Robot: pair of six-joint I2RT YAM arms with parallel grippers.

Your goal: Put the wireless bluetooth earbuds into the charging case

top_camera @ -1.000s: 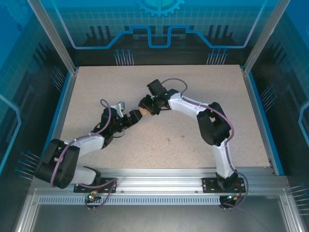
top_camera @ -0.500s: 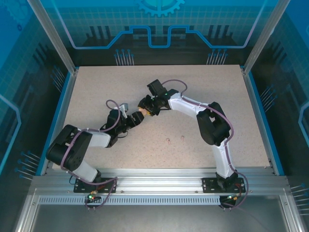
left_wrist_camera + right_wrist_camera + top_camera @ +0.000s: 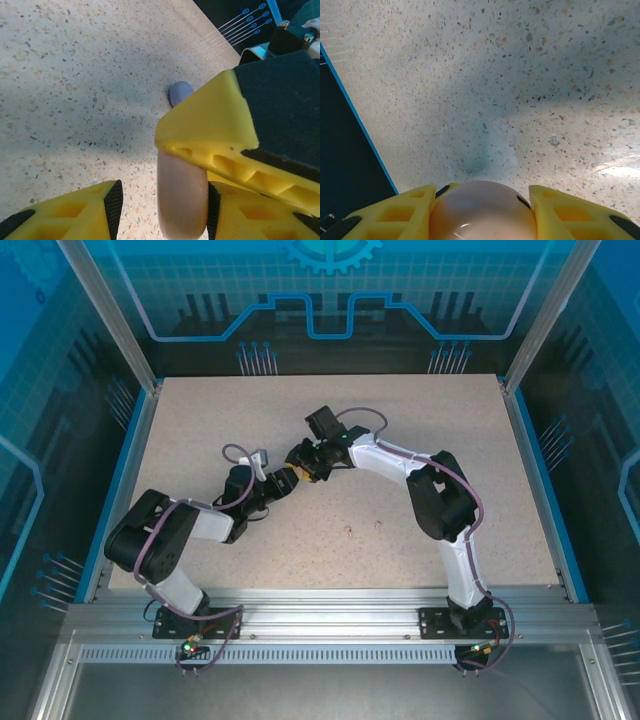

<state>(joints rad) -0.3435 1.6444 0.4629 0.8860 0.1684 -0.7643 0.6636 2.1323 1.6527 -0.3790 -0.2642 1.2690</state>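
The charging case [image 3: 482, 212] is pale pink and rounded, and my right gripper [image 3: 482, 197] is shut on it above the table's middle. From the left, my left gripper [image 3: 162, 200] stands round the edge of the same case [image 3: 182, 205]. Its right pad touches the case, while a gap remains at the left pad, so it is open. The two grippers meet in the top view, left gripper [image 3: 277, 486] against right gripper [image 3: 299, 467]. Two tiny pinkish earbuds [image 3: 347, 531] lie on the table nearer the bases, the second earbud [image 3: 378, 524] a little to the right.
A small pale purple rounded thing [image 3: 180, 92] lies on the speckled table [image 3: 430, 420] just beyond the right gripper's yellow finger [image 3: 205, 130]. Blue rails edge the table left and right.
My left arm has reached further toward the case and its jaws have narrowed round it. The right arm and the case have stayed still.
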